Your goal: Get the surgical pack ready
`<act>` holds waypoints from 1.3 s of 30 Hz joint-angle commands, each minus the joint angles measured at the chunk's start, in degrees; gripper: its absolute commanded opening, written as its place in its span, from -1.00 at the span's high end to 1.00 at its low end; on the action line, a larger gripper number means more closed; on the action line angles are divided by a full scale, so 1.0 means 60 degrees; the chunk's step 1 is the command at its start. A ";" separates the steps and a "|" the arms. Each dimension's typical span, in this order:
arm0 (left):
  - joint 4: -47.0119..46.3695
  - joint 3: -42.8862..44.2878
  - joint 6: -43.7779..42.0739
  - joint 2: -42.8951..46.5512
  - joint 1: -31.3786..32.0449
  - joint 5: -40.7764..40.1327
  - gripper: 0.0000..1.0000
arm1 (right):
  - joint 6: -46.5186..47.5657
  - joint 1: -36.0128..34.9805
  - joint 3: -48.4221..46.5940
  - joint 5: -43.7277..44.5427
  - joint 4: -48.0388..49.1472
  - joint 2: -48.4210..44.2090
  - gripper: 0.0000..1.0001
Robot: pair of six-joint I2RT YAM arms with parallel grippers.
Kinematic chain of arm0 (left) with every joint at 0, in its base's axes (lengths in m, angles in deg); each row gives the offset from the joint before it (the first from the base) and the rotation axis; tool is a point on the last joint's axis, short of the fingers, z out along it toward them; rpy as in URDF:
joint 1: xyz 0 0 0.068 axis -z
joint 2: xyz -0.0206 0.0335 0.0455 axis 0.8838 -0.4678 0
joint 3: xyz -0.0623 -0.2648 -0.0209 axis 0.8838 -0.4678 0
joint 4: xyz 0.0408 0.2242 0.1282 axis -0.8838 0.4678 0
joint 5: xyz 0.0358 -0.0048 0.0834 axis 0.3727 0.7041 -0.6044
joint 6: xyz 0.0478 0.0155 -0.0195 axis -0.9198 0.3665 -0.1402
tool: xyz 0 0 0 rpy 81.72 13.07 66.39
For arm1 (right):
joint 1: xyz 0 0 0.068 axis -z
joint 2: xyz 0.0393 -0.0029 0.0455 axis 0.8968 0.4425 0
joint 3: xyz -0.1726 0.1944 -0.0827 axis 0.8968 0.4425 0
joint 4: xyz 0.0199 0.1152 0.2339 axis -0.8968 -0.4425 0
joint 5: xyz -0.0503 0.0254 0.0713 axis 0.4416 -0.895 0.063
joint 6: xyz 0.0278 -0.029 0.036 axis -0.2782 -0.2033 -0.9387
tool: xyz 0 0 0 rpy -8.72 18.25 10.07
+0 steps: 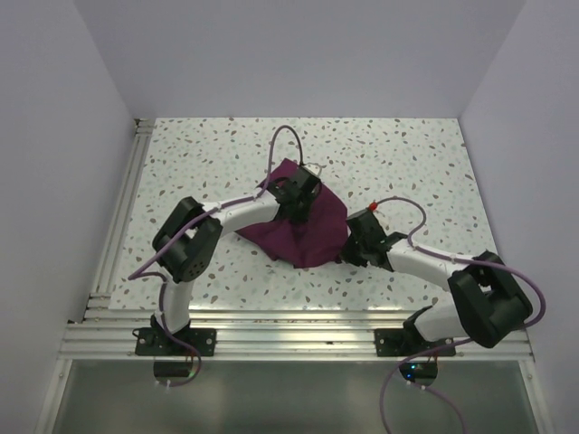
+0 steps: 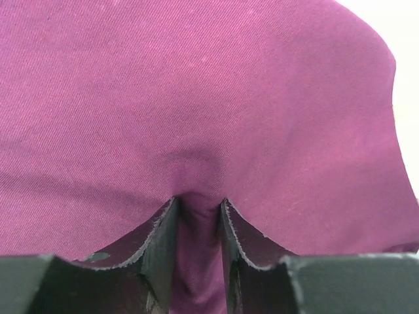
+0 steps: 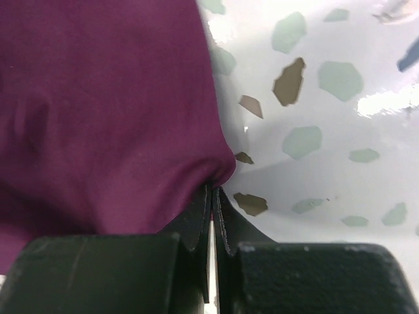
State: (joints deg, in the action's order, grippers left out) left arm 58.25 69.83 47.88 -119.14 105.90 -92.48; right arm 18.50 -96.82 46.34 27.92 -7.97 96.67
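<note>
The surgical pack (image 1: 303, 231) is a plum-purple cloth lying bunched in the middle of the speckled table. My left gripper (image 1: 297, 201) is on top of it near its far edge; in the left wrist view the gripper (image 2: 198, 204) is part open around a fold of the cloth (image 2: 196, 98), which fills the gap between the fingers. My right gripper (image 1: 348, 249) is at the cloth's near right corner; in the right wrist view the gripper (image 3: 213, 190) is shut tight on the edge of the cloth (image 3: 111, 111).
The white speckled tabletop (image 1: 407, 163) lies around the cloth, with white walls on three sides. An aluminium rail (image 1: 122, 217) runs along the left edge and another (image 1: 298, 334) along the near edge.
</note>
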 commanded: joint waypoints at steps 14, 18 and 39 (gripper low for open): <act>0.2330 0.0483 -0.0453 -0.0968 -0.0194 -0.0383 1.00 | 0.0856 0.0328 -0.0164 -0.0277 0.0050 0.0218 1.00; 0.2756 0.0996 -0.0789 -0.0821 -0.0019 -0.1322 1.00 | 0.0885 0.0328 -0.0090 -0.0306 0.0122 0.0129 1.00; 0.3548 0.2857 -0.0849 0.0190 -0.1131 0.1561 1.00 | 0.1515 0.0328 -0.0075 -0.1331 0.1748 0.1096 1.00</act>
State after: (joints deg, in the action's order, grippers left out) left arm 78.27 83.29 42.86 -122.15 100.63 -87.85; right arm 26.04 -94.89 45.57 20.82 0.51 100.93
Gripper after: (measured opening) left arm 0.137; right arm 0.010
